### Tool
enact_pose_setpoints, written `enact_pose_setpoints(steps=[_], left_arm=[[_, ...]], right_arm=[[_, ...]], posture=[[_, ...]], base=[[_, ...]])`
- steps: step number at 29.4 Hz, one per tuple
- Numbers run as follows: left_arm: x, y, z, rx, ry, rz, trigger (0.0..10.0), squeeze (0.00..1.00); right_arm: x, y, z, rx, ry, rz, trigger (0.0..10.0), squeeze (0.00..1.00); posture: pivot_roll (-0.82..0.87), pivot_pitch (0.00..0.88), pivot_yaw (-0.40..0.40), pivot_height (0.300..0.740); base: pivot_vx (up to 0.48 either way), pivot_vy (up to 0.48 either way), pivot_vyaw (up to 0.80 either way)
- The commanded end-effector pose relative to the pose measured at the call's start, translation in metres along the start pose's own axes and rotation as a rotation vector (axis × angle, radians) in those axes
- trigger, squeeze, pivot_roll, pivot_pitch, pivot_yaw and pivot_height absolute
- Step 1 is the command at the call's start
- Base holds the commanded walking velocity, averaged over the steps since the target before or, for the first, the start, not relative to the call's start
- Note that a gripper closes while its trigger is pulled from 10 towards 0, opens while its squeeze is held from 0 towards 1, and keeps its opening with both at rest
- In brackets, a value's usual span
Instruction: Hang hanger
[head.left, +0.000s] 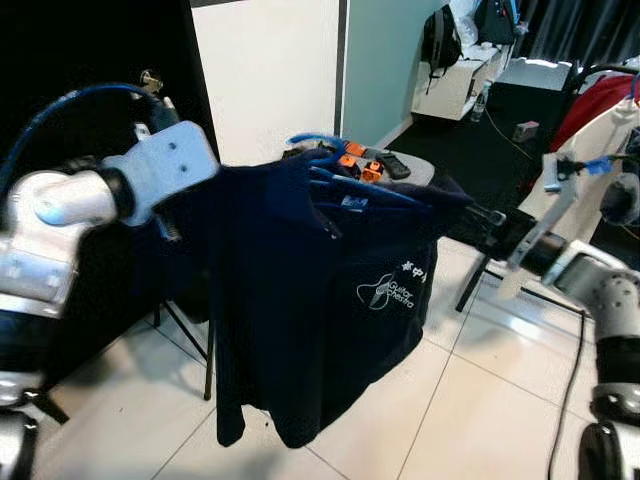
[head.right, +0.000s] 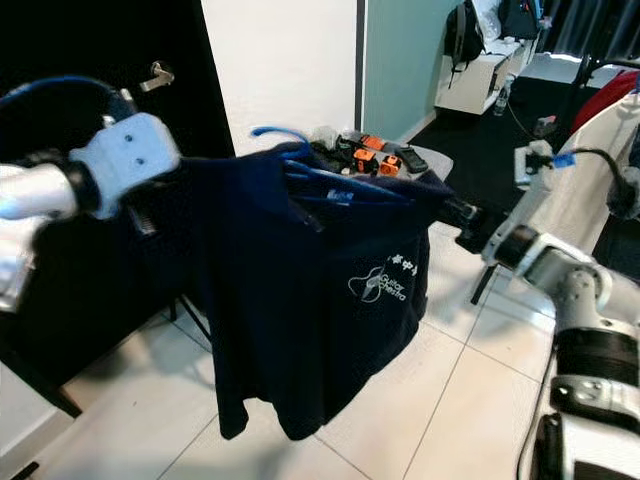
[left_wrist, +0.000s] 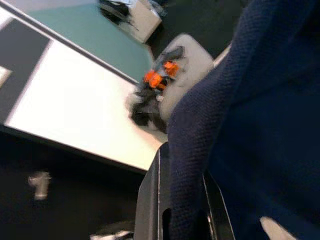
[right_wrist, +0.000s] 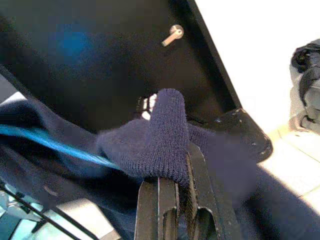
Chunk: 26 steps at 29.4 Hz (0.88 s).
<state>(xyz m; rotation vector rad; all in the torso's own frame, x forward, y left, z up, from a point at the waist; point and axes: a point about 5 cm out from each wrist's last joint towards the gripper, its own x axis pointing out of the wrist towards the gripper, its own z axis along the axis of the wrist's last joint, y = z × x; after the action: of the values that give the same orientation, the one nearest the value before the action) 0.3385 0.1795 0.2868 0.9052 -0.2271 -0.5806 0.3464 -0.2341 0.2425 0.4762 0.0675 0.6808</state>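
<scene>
A navy polo shirt (head.left: 320, 300) on a blue hanger (head.left: 345, 180) hangs stretched above the tiled floor (head.left: 450, 400), its shoulders clamped by the left end effector (left_wrist: 187, 210) and right end effector (right_wrist: 175, 200).

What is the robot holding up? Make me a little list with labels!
Held thing: dark blue shirt on a blue hanger
Left claw: shut on the shirt's shoulder
Right claw: shut on the other shoulder
Shirt print: white logo
Behind: grey stool with orange and black items
Nearby: black door
Floor: white tiles
</scene>
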Motion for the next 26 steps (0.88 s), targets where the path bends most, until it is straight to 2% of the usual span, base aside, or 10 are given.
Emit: enact_pose_setpoints(steps=[1, 3, 4, 7, 12, 14, 19, 22, 24, 26], left_arm=[[0.006, -0.007, 0.005, -0.010, -0.012, 0.013, 0.0, 0.00], [0.015, -0.011, 0.004, -0.048, 0.032, 0.135, 0.0, 0.00], [0.015, -0.011, 0.004, -0.048, 0.032, 0.135, 0.0, 0.00], [0.014, -0.008, 0.002, -0.097, 0.087, 0.269, 0.0, 0.00], [0.016, -0.015, 0.004, -0.165, 0.095, 0.291, 0.0, 0.00], [0.018, -0.026, 0.002, -0.225, 0.106, 0.280, 0.0, 0.00], [0.017, -0.030, 0.000, -0.240, 0.117, 0.273, 0.0, 0.00], [0.010, -0.035, -0.011, -0.269, 0.186, 0.294, 0.0, 0.00], [0.002, -0.038, -0.023, -0.324, 0.253, 0.342, 0.0, 0.00], [0.002, -0.038, -0.023, -0.324, 0.253, 0.342, 0.0, 0.00]], right_arm=[[0.011, 0.013, 0.003, -0.025, 0.010, 0.056, 0.0, 0.00], [0.017, 0.017, 0.002, -0.044, 0.029, 0.073, 0.0, 0.00], [0.017, 0.017, 0.002, -0.044, 0.029, 0.073, 0.0, 0.00], [0.013, 0.009, 0.007, -0.065, 0.039, 0.021, 0.0, 0.00], [0.013, 0.005, 0.007, -0.066, 0.042, -0.010, 0.0, 0.00], [0.012, 0.000, 0.006, -0.067, 0.048, -0.048, 0.0, 0.00], [0.012, -0.002, 0.006, -0.068, 0.048, -0.068, 0.0, 0.00], [0.007, -0.012, 0.012, -0.069, 0.026, -0.147, 0.0, 0.00], [0.000, -0.022, 0.022, -0.061, -0.012, -0.244, 0.0, 0.00], [0.000, -0.022, 0.022, -0.061, -0.012, -0.244, 0.0, 0.00]], posture=[[-0.09, 0.000, 0.001, 0.740], [-0.09, 0.000, -0.007, 0.740], [-0.09, 0.000, -0.007, 0.740], [-0.09, 0.000, -0.009, 0.740], [-0.09, 0.000, -0.009, 0.740], [-0.08, 0.000, -0.008, 0.740], [-0.09, 0.000, -0.008, 0.740], [-0.08, 0.000, -0.008, 0.740], [-0.08, 0.000, -0.007, 0.740], [-0.08, 0.000, -0.007, 0.740]], base=[[0.000, 0.000, 0.00], [0.000, 0.000, 0.00], [0.000, 0.000, 0.00], [0.000, 0.000, 0.00], [0.000, 0.000, 0.00], [0.000, 0.000, 0.00], [0.000, 0.000, 0.00], [0.000, 0.000, 0.00], [0.000, 0.000, 0.00], [0.000, 0.000, 0.00]])
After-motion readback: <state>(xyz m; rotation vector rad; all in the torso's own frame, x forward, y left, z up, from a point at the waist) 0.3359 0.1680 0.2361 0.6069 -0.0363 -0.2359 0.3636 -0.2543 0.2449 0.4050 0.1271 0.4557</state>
